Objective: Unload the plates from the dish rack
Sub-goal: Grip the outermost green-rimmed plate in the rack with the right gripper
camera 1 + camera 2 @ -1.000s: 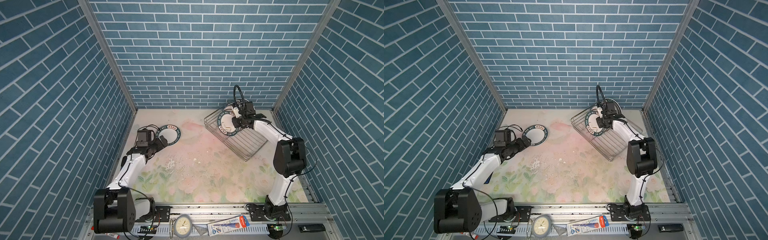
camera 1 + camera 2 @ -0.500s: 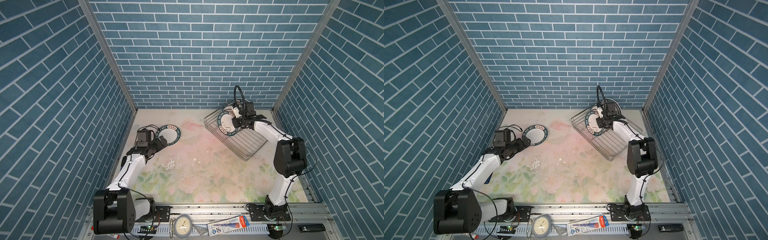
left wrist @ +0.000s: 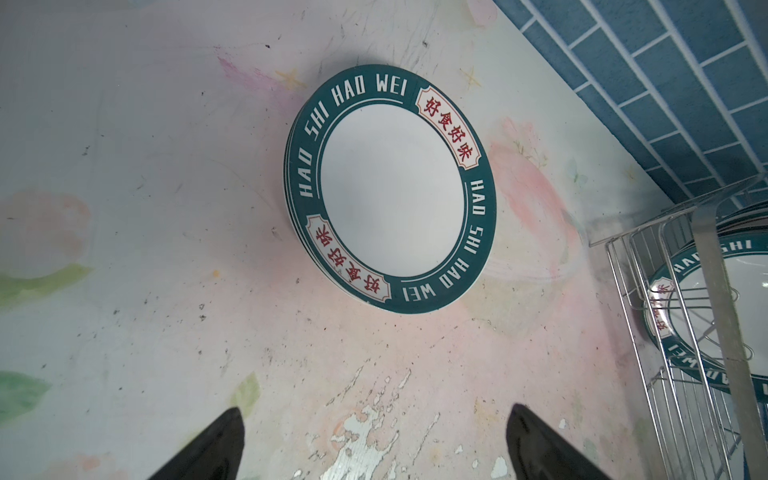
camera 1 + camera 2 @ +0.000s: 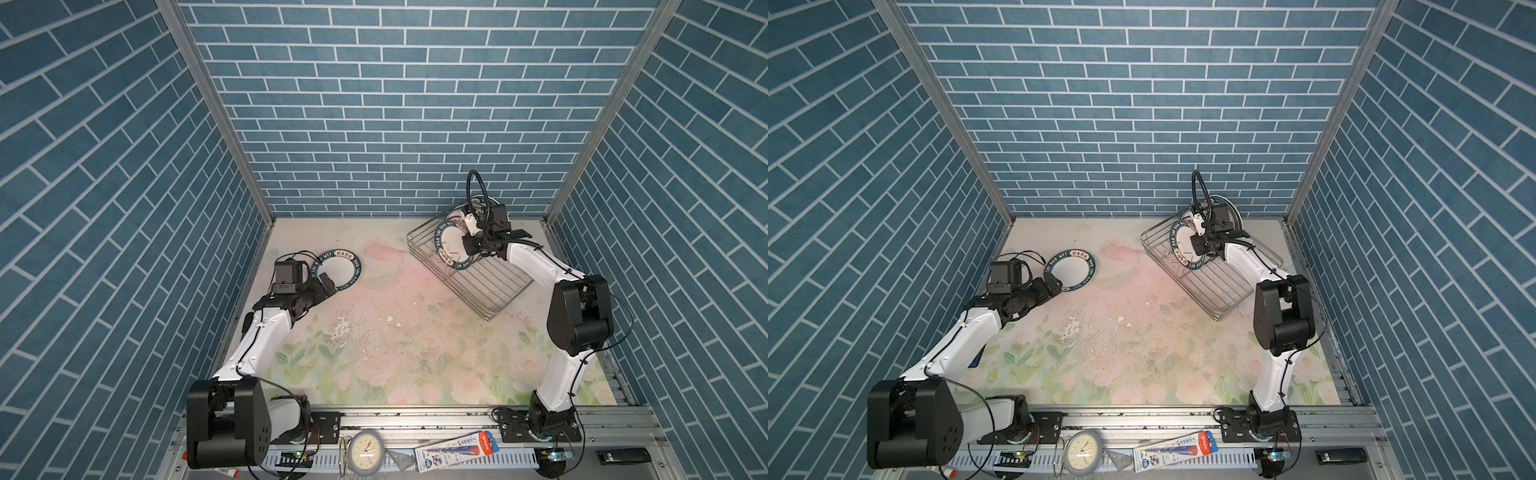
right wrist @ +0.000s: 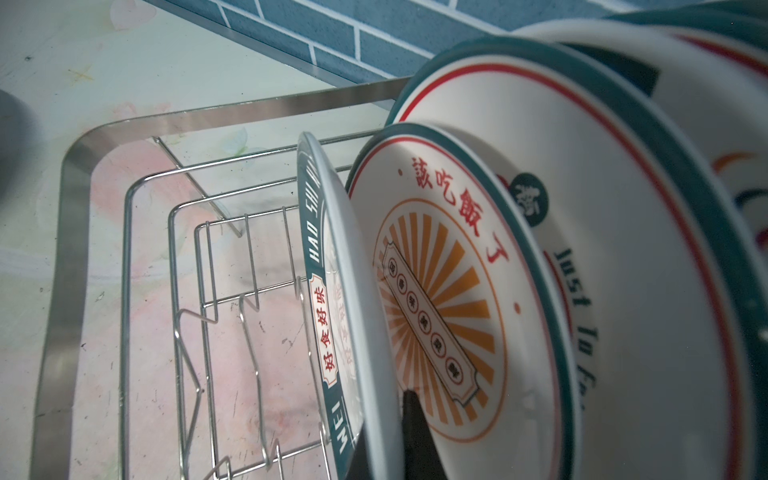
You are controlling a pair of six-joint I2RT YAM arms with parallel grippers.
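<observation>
Overhead, in both top views the dish rack (image 4: 500, 286) sits askew at about one o'clock on the table (image 4: 395, 357), with its remaining plates (image 4: 456, 215) standing on edge at the far end. The right gripper (image 4: 465, 247) reaches over the wire side to the front plate (image 4: 449, 245), probably chosen because nothing blocks its way out. At ten o'clock the unloaded plates (image 4: 338, 268) lie flat. The left gripper (image 4: 326, 283) hovers just beside their seven o'clock edge, jaws spread wide and holding nothing, likely keeping the drop spot clear.

From the left wrist, that stack shows at least two rims, face up, apart from both fingertips (image 3: 216, 449).

From the right wrist, the front plate stands upright beside bare prongs (image 5: 249, 299). One dark finger (image 5: 415, 432) is wedged between it and the sunburst plate (image 5: 449, 291) behind. The jaws are clamped on its rim, seemingly the only part a pinch can reach while the plates stand packed
</observation>
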